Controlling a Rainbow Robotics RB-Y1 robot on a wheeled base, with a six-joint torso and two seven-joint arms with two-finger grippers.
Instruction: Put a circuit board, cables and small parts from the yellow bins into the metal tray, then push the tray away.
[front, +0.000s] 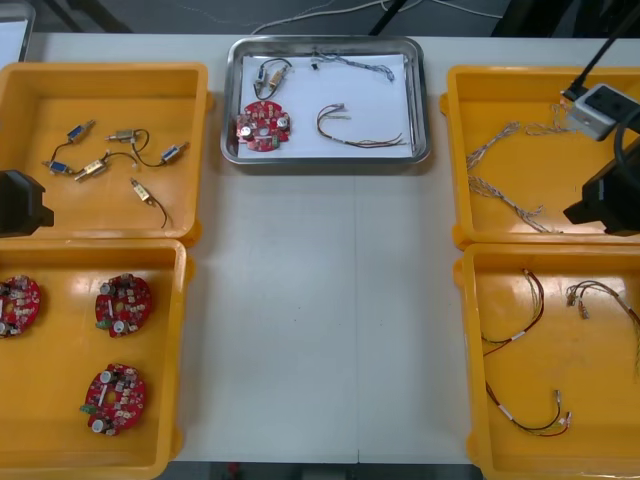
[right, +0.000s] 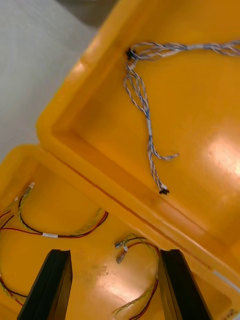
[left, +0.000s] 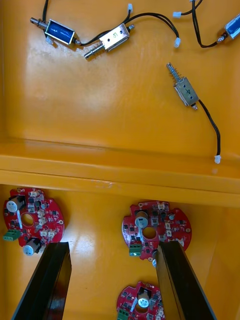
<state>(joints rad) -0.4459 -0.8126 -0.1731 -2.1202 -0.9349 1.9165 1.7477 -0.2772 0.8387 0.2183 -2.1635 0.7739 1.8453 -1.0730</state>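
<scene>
The metal tray (front: 420, 100), white inside, stands at the table's far middle. It holds a round red circuit board (front: 262, 126), a small metal part (front: 272, 72) on a black cable, a twisted cable (front: 352, 63) and a red and yellow cable (front: 355, 128). My left gripper (left: 112, 246) is open above the bin of circuit boards, with one board (left: 156, 231) just beyond its fingertips. My right gripper (right: 116, 252) is open over the bin of red and yellow cables (right: 60, 231), with nothing between its fingers.
The far left yellow bin (front: 30, 90) holds several small metal parts (left: 186, 92) on black cables. The near left bin (front: 60, 350) holds three boards. The far right bin (front: 500, 90) holds twisted blue and white cables (right: 142, 97), under a grey box (front: 603, 108). Bare table lies between the bins.
</scene>
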